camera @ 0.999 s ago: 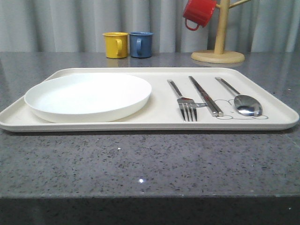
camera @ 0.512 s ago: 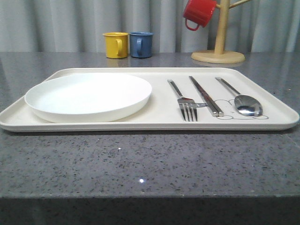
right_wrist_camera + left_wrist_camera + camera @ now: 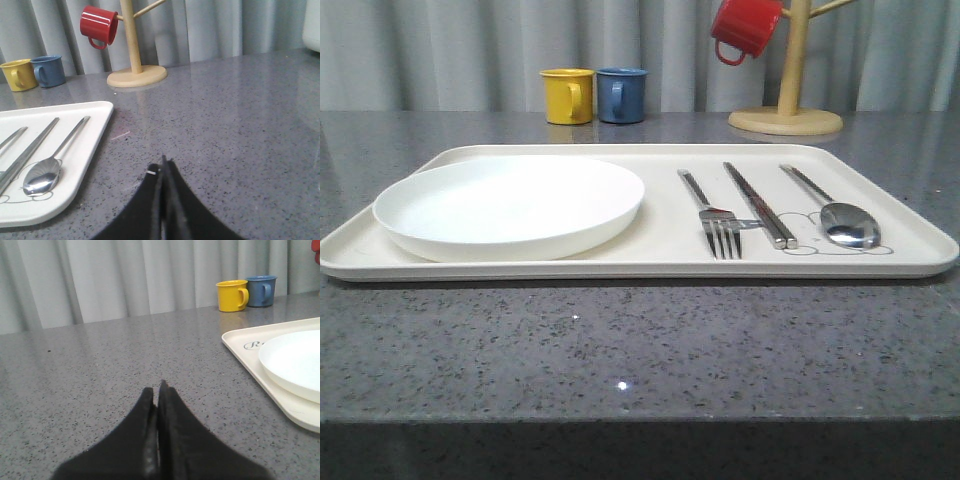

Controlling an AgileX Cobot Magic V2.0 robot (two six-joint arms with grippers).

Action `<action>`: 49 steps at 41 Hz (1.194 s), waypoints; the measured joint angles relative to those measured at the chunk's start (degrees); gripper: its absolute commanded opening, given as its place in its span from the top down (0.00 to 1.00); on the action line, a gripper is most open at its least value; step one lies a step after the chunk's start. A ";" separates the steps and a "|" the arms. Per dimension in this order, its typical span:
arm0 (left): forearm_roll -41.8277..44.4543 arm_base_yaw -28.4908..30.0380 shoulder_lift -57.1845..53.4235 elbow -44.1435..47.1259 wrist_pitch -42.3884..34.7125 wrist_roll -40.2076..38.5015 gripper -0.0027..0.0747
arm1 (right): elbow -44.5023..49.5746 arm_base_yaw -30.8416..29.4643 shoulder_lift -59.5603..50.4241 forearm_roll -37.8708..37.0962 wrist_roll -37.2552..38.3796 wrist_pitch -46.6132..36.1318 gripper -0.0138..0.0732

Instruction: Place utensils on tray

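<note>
tray loaded with plate and cutlery, both grippers off it with jaws pressed together

cream tray [image 3: 650, 262] lies flat on the grey bench [image 3: 620, 350]; white plate [image 3: 510, 205] sits on the tray's left half, near its left edge; fork [image 3: 712, 217], chopsticks [image 3: 758, 203] and spoon [image 3: 836, 212] lie side by side on the right half, apart from each other, handles toward the tray's far edge, spoon nearest the right edge; left gripper [image 3: 159, 392] low over bare bench beside the tray's left edge, holding nothing; right gripper [image 3: 163, 165] over bare bench off the right edge, holding nothing; yellow mug [image 3: 567, 95] and blue mug [image 3: 621, 94] at the bench's far edge, red mug [image 3: 744, 27] hanging on wooden mug tree [image 3: 788, 90]
</note>
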 measured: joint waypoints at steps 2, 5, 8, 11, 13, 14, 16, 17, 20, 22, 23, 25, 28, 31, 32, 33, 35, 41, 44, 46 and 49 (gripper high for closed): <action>0.00 0.00 0.00 0.00 0.00 0.00 0.99 | 0.00 0.00 0.00 0.00 0.00 0.00 0.92; 0.00 0.00 0.00 0.00 0.00 0.00 0.99 | 0.00 0.00 0.00 0.00 0.00 -0.10 0.92; 0.00 0.00 0.00 0.00 0.00 0.00 0.99 | 0.00 0.00 0.00 -0.57 0.00 -0.22 0.92; 0.00 0.00 0.00 0.00 0.00 0.00 0.99 | 0.00 0.43 0.00 -1.74 0.00 -0.94 0.92; 0.00 0.00 0.00 0.00 0.00 0.00 0.99 | 0.00 0.84 0.00 -2.31 0.00 -1.73 0.92; 0.00 0.00 0.00 0.00 0.00 0.00 0.99 | 0.00 0.98 0.00 -2.54 0.00 -2.04 0.92; 0.00 0.00 0.00 0.00 0.00 0.00 0.99 | 0.00 1.07 0.00 -2.96 0.00 -2.76 0.92; 0.00 0.00 0.00 0.00 0.00 0.00 0.99 | 0.00 1.11 0.00 -2.96 0.00 -3.15 0.92; 0.00 0.00 0.00 0.00 0.00 0.00 0.99 | 0.00 1.11 0.00 -2.96 0.00 -3.87 0.92; 0.00 0.00 0.00 0.00 0.00 0.00 0.99 | 0.00 1.11 0.00 -2.96 0.00 -4.30 0.92; 0.00 0.00 0.00 0.00 0.00 0.00 0.99 | 0.00 1.11 0.00 -2.96 0.00 -4.30 0.92; 0.00 0.00 0.00 0.00 0.00 0.00 0.99 | 0.00 1.11 0.00 -2.96 0.00 -4.30 0.92; 0.00 0.00 0.00 0.00 0.00 0.00 0.99 | 0.00 1.11 0.00 -2.96 0.00 -4.30 0.92; 0.00 0.00 0.00 0.00 0.00 0.00 0.99 | 0.00 1.11 0.00 -2.96 0.00 -4.30 0.92; 0.00 0.00 0.00 0.00 0.00 0.00 0.99 | 0.00 1.11 0.00 -2.96 0.00 -4.30 0.92; 0.00 0.00 0.00 0.00 0.00 0.00 0.99 | 0.00 1.11 0.00 -2.96 0.00 -4.30 0.92; 0.00 0.00 0.00 0.00 0.00 0.00 0.99 | 0.00 1.11 0.00 -2.96 0.00 -4.30 0.92; 0.00 0.00 0.00 0.00 0.00 0.00 0.99 | 0.00 1.11 0.00 -2.96 0.00 -4.30 0.92; 0.00 0.00 0.00 0.00 0.00 0.00 0.99 | 0.00 1.11 0.00 -2.96 0.00 -4.30 0.92; 0.00 0.00 0.00 0.00 0.00 0.00 0.99 | 0.00 1.11 0.00 -2.96 0.00 -4.30 0.92; 0.00 0.00 0.00 0.00 0.00 0.00 0.99 | 0.00 1.11 0.00 -2.96 0.00 -4.30 0.92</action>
